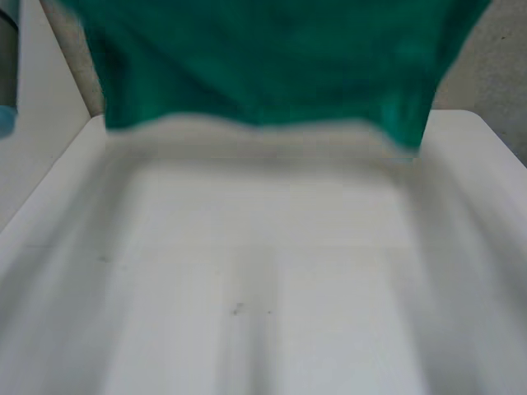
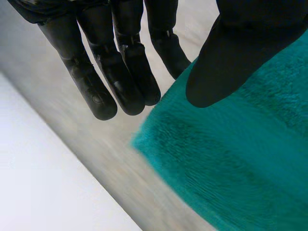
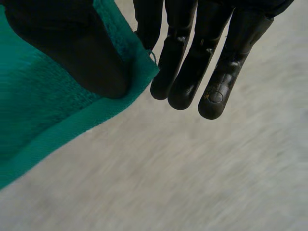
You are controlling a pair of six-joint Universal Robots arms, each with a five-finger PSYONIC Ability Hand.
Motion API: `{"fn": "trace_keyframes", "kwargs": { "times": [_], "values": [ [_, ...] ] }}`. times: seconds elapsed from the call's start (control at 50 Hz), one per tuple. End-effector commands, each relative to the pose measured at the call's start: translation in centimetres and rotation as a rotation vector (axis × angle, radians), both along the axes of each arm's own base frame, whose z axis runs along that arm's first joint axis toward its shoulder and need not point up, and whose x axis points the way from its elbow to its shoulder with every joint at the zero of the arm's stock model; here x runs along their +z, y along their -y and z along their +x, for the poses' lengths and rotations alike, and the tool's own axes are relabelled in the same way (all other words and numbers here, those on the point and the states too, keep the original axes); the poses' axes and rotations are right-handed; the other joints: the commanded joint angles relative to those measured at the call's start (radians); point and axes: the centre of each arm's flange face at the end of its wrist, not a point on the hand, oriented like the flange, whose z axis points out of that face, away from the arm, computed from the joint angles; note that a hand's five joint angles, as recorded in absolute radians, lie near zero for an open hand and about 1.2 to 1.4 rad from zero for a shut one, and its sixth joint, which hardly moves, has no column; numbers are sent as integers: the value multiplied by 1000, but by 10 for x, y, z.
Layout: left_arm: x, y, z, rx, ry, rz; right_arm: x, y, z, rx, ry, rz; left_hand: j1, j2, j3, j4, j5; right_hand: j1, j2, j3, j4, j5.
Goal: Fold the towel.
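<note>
Up at twelve o'clock in the head view, the green terry towel (image 1: 263, 66) hangs broad across the far end of the white worktop (image 1: 263, 271), spreading from about ten o'clock to two. Whether its lower edge touches the surface I cannot tell.

The left robot hand (image 2: 122, 62) has its fingers straight and close together, with the thumb laid on the pile near a corner and the nearest finger passing behind the cloth's edge. I read that as a pinch of the towel between thumb and finger. The right robot hand (image 3: 192, 62) does likewise (more plainly so), its thumb pressing a hemmed corner against straight fingers.

The towel should handle as soft, limp and light. It has thick pile and no stiffness, so it will sag between the two holds and drape wherever it is let down. It is neither slippery nor fragile, and the pile gives the thumbs good purchase. The corners and the hemmed edge are the places to hold, since a grip in the middle would only bunch it. For an even fold both corners need to travel level.

No container has a part in this; the cloth goes down on the worktop itself.
</note>
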Motion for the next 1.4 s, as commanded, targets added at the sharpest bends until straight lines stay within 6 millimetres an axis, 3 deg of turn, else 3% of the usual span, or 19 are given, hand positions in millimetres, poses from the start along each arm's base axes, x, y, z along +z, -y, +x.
{"fn": "trace_keyframes", "kwargs": {
  "times": [0.02,0.06,0.12,0.14,0.18,0.22,0.28,0.3,0.36,0.38,0.44,0.52,0.56,0.58,0.6,0.66,0.72,0.96,1.4],
  "values": [
    [-47,-4,1,-29,10,145,-45,-23,2,98,-34,167,263,201,204,202,257,421,221,217,209,237],
    [-74,-8,1,-41,30,226,-75,-27,7,130,-60,261,263,201,204,202,257,421,221,217,209,237],
    [-101,-13,2,-54,53,304,-102,-30,8,148,-74,346,263,201,204,202,257,421,221,217,209,237],
    [-121,-17,1,-66,68,361,-117,-32,8,154,-82,393,263,201,204,202,257,421,221,217,209,237],
    [-131,-18,2,-70,76,385,-125,-33,8,156,-85,417,263,201,204,202,257,421,221,217,209,237],
    [-164,-25,3,-84,98,461,-154,-37,7,161,-95,507,263,201,204,202,257,421,221,217,209,237],
    [-193,-26,7,-77,109,517,-175,-40,7,164,-105,571,263,201,204,202,257,421,221,217,209,237],
    [-218,-25,10,-71,119,571,-195,-40,7,164,-112,629,263,201,204,202,257,421,221,217,209,237],
    [-250,-26,11,-64,140,646,-233,-36,7,162,-126,733,263,201,204,202,257,421,221,217,209,237],
    [-267,-28,12,-63,152,694,-257,-34,5,155,-135,801,263,201,204,202,257,421,221,217,209,237],
    [-288,-32,13,-59,166,757,-277,-34,3,149,-145,858,263,201,204,202,257,421,221,217,209,237],
    [-303,-41,15,-62,191,837,-284,-40,0,145,-148,889,217,155,158,155,211,421,221,217,209,237],
    [-304,-43,15,-66,200,859,-278,-41,-1,143,-144,872,91,29,32,29,85,421,221,217,209,237],
    [-303,-45,15,-74,204,873,-268,-42,-3,139,-138,849,-96,-158,-154,-157,-101,421,221,217,209,237],
    [-303,-45,15,-74,204,873,-268,-42,-3,139,-138,848,-98,-160,-156,-159,-103,421,221,217,209,237],
    [-297,-45,15,-89,199,881,-256,-44,-9,129,-119,822,-484,-546,-543,-546,-490,421,221,217,209,237],
    [-294,-42,19,-79,190,875,-255,-43,-14,121,-107,819,-588,-650,-646,-649,-593,421,221,217,209,237],
    [-302,-37,44,-11,150,952,-269,-36,-43,47,-74,860,-570,-632,-629,-632,-576,421,221,217,209,237],
    [-312,-32,46,-33,84,1009,-272,-38,-43,47,-72,866,-321,-383,-380,-383,-327,421,221,217,209,237]
  ]
}}
